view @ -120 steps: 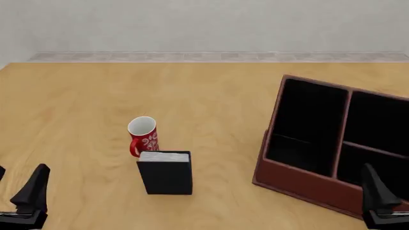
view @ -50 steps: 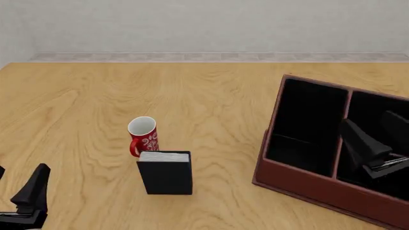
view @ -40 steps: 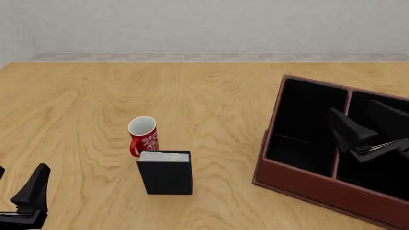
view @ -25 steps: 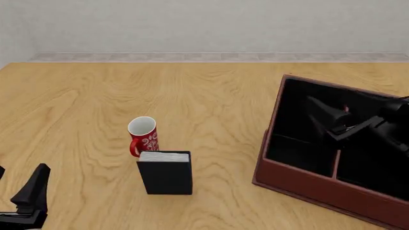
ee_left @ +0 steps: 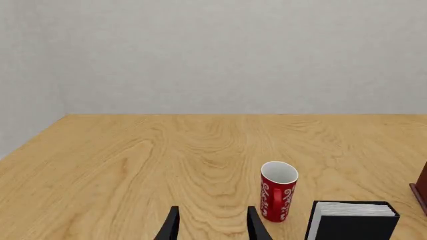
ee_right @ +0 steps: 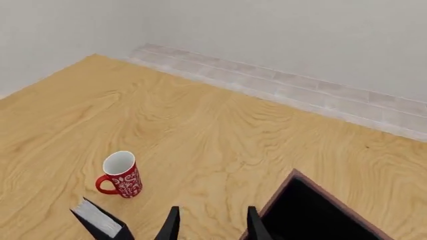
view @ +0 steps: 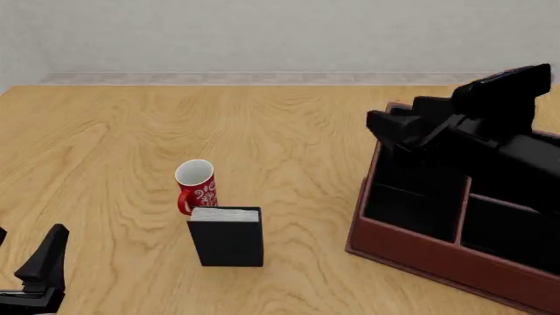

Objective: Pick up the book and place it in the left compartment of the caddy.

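The black book (view: 225, 236) stands upright on the table with its white page edge on top, just in front of a red mug. It also shows in the left wrist view (ee_left: 350, 222) and the right wrist view (ee_right: 100, 222). The reddish-brown caddy (view: 411, 246) stands at the right, and the right arm partly covers its left compartment (view: 407, 190). My right gripper (view: 389, 125) is open and empty, hovering above the caddy's left wall and pointing towards the book. My left gripper (view: 25, 252) is open and empty at the near left, well apart from the book.
The red mug (view: 196, 187) with a white pattern stands directly behind the book, close to it. A corner of the caddy (ee_right: 313, 215) shows under the right gripper. A pale wall bounds the table's far edge.
The right arm rose from the near right corner and swung leftward over the caddy, ending above its left wall. The left arm, book and mug have not moved.
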Controlling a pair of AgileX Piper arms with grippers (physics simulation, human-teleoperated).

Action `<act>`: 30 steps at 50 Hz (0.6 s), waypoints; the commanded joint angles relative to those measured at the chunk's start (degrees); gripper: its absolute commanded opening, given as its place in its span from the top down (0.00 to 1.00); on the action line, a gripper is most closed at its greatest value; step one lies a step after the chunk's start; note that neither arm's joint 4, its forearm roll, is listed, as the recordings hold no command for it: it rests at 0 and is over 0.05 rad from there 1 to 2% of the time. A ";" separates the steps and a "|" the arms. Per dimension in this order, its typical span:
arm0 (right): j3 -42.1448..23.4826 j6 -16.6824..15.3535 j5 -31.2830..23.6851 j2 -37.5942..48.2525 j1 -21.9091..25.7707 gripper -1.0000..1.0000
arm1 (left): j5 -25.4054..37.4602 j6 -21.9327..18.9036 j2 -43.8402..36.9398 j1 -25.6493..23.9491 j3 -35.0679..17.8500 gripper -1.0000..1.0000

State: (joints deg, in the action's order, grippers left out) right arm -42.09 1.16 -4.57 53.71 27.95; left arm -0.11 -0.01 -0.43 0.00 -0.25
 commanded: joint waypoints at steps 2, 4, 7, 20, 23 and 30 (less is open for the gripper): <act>-6.83 -1.93 -5.68 4.64 3.57 0.00 | 0.00 0.01 -0.01 0.01 0.00 0.00; -8.25 -1.67 -7.03 5.14 4.52 0.00 | 0.00 0.00 -0.01 0.01 0.00 0.00; -9.68 -2.39 -8.02 5.46 4.78 0.00 | 0.00 0.01 0.01 0.01 0.00 0.00; -17.92 -1.11 -13.91 9.24 6.90 0.00 | 0.00 -0.01 -0.01 0.00 0.00 0.00; -18.96 -1.43 -14.85 9.74 7.86 0.00 | 0.00 0.01 0.00 0.01 0.00 0.00; -21.82 -2.48 -17.11 11.94 9.56 0.00 | 0.00 0.00 0.01 0.01 0.00 0.00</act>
State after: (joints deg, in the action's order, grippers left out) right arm -59.54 -0.55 -18.24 62.97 35.40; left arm -0.11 -0.01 -0.43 0.00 -0.25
